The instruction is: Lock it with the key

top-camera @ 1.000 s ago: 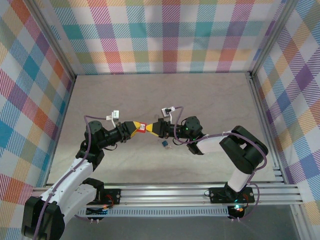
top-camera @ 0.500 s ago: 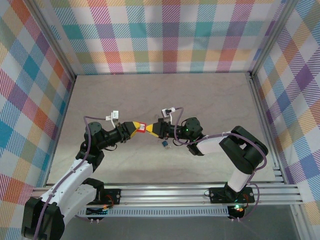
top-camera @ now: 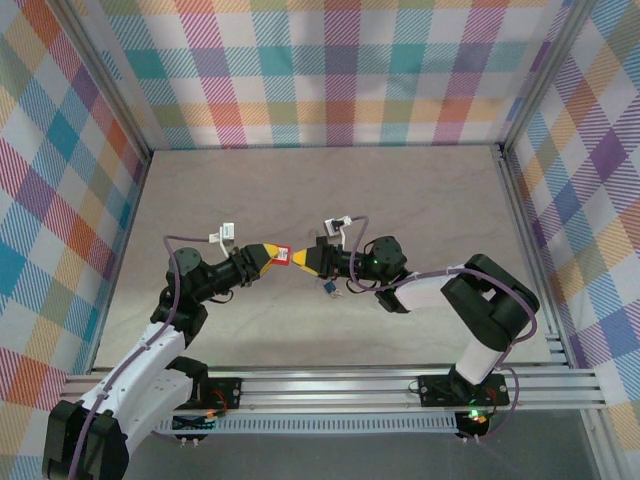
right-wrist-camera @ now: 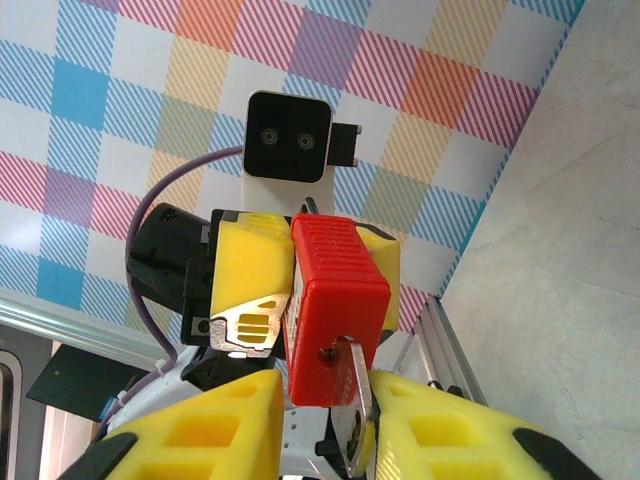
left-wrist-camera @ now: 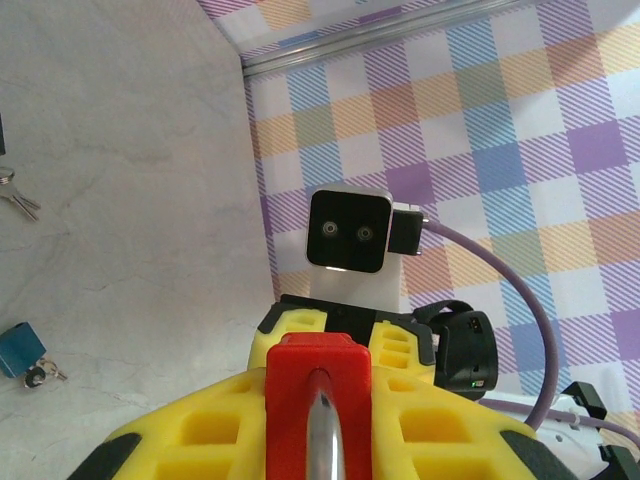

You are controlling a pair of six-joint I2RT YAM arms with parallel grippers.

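key (right-wrist-camera: 350, 405) seated in red padlock (right-wrist-camera: 335, 300); pair barely shifted over the last second
left gripper (top-camera: 274, 255) clamps the red padlock mid-air; right gripper (top-camera: 299, 261) pinches the key at its keyhole. no turn evident, locking twist likely pending.

The counter (top-camera: 420, 210) is a pale, faintly marbled sheet. A small blue padlock (top-camera: 328, 288) lies on it near the middle, with tiny keys (left-wrist-camera: 42, 375) touching its side. A second pair of silvery keys (left-wrist-camera: 17, 197) lies apart, perhaps ringed together.
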